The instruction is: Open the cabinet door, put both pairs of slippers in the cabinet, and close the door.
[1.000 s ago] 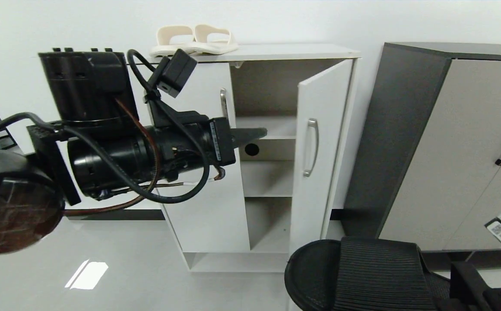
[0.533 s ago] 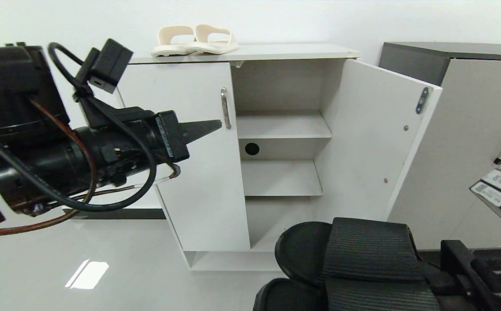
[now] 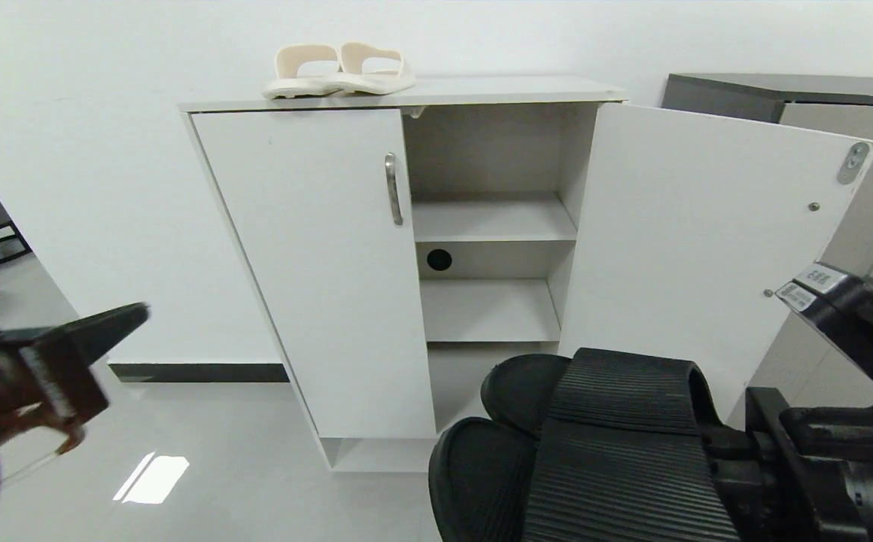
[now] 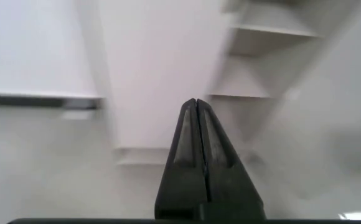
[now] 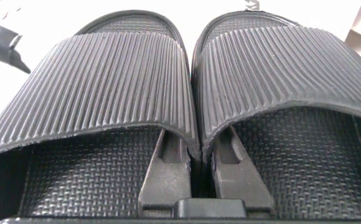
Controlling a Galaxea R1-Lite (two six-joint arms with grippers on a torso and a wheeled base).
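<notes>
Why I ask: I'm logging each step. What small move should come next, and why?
Probably the right end effector should carry the black slippers forward and up toward the middle shelf: the right door stands wide open, the shelf is bare, and the pair hangs clamped low in front of the cabinet.

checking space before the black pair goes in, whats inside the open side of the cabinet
Two white shelves and a round hole in the back panel. The black slippers cover most of the bottom compartment, and the closed left door hides the other half.
</notes>
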